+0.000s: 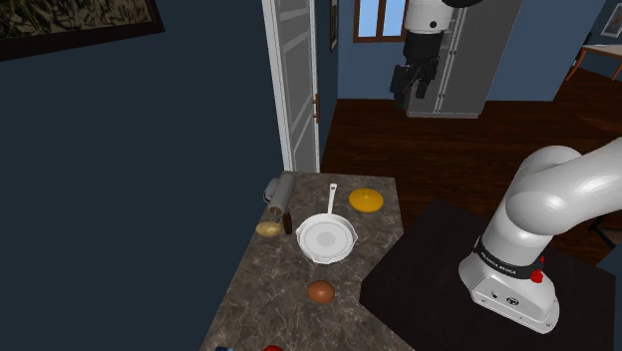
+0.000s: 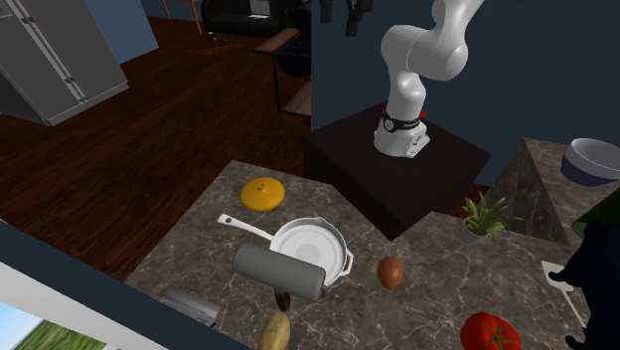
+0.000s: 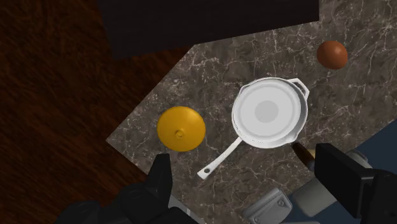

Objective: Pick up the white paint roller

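One grey paint roller [image 2: 278,270] has a dark brown handle.

Paint roller [image 3: 301,151] partly hidden behind end effector [image 3: 247,160] in wrist view.

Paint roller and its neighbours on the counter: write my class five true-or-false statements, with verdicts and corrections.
1. The gripper hangs open, well clear of the counter. True.
2. The paint roller is held by the gripper. False: it lies on the counter, untouched.
3. The white pan is empty. True.
4. The potato sits in the pan. False: it lies on the counter near the roller's dark handle.
5. The orange disc rests on the roller. False: it lies apart, beyond the pan's handle.
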`<state>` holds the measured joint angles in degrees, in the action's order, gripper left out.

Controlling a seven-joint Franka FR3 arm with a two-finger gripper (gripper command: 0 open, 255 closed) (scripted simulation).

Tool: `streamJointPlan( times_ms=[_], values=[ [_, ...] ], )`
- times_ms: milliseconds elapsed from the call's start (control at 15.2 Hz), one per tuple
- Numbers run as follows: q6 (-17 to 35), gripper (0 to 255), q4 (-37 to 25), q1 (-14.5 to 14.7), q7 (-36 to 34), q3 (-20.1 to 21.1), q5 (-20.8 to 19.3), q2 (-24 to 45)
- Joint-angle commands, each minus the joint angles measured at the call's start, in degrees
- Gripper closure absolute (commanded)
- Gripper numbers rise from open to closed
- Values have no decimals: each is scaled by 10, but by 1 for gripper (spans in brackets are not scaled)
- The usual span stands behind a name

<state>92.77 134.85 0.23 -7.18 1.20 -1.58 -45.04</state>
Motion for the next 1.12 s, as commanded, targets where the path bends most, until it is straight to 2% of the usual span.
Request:
streamJointPlan(
  times_ms=[0, 594, 1056],
  values=[
    [0, 0, 0, 0, 0, 0, 0, 0],
    [103, 0, -7, -5, -170, 104, 36, 137],
    [168, 0, -64, -16, -307, 172, 26, 284]
  ],
)
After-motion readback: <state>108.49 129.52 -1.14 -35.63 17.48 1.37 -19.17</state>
